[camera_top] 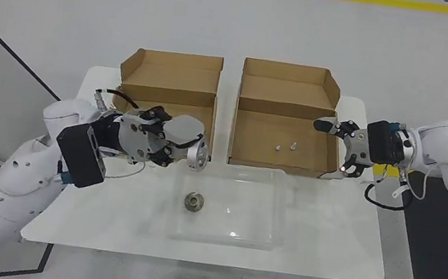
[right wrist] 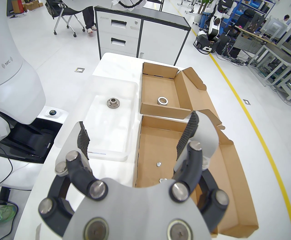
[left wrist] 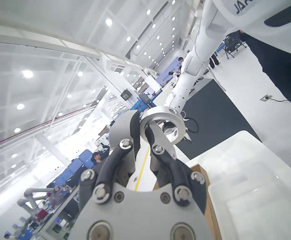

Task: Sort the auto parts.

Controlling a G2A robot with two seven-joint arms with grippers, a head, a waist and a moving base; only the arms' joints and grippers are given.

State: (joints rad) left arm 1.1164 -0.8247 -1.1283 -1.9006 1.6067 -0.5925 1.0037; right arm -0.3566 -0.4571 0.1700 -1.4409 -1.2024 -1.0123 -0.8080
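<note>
**Left claw pinches a ring over the left box; right claw spread above the right box**

The white table (camera_top: pixel 326 240) carries 2 open cardboard boxes side by side at the back, the left box (camera_top: pixel 172 70) and the right box (camera_top: pixel 281 132). A clear plastic tray (camera_top: pixel 258 205) lies just in front of them. A thin label strip (right wrist: pixel 97 153) on the tray's wall is too small to read.

The left arm is bent in from the table's left side. Its left claw (camera_top: pixel 184 144) hangs over the front of the left box, near the corner next to the tray. The left wrist view shows the left claw (left wrist: pixel 142 129) pinching a silver ring (left wrist: pixel 162 125) by its wall, with 1 finger through the bore and 1 outside. In the top view the silver ring (camera_top: pixel 197 155) stands on edge.

The right arm comes in from the right. The right claw (camera_top: pixel 326 150) is spread wide over the right box's right wall and holds nothing, as the right wrist view (right wrist: pixel 137 127) confirms.

A flanged hub (camera_top: pixel 194 201) sits in the tray's left part. The right wrist view shows a second ring (right wrist: pixel 162 101) lying flat in the left box; in the top view the left arm covers that spot. 2 small fasteners (camera_top: pixel 284 146) lie on the right box's floor.
</note>
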